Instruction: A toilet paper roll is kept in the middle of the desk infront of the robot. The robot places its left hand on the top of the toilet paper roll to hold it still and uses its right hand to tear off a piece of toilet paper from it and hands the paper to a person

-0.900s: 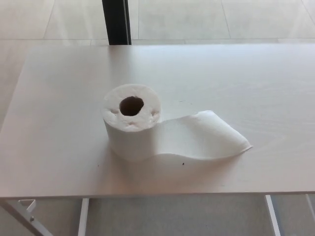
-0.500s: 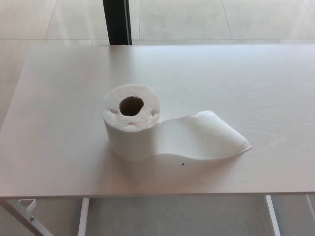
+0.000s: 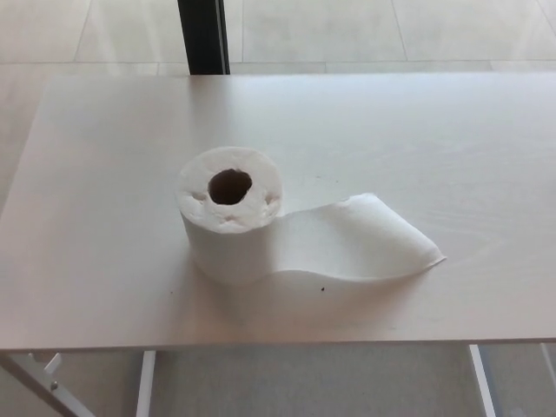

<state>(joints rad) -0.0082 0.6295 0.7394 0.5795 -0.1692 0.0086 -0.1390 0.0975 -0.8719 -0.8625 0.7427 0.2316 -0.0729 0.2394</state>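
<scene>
Roughly at the centre of the frame, a little left of the middle, the toilet paper roll point(image 3: 230, 217) stands upright on its end, its dark cardboard core point(image 3: 230, 186) open toward the camera. From the lower right of the roll a loose tail of paper point(image 3: 356, 241) unwinds and lies across the counter point(image 3: 104, 226), running toward the right side of the frame and ending in a softly curved, slightly lifted edge; it remains joined to the roll. A tiny dark speck point(image 3: 323, 288) sits on the pale wood-grain surface just below the tail's near edge. Neither of the robot's hands appears anywhere in the picture, so the state of their fingers cannot be told, and nothing touches the roll. Beyond the counter's far edge, at the upper left of the frame, a dark vertical post point(image 3: 202, 36) rises against the light tiled floor point(image 3: 391, 30). Along the bottom edge, white counter legs point(image 3: 145, 382) show beneath the front edge.
</scene>
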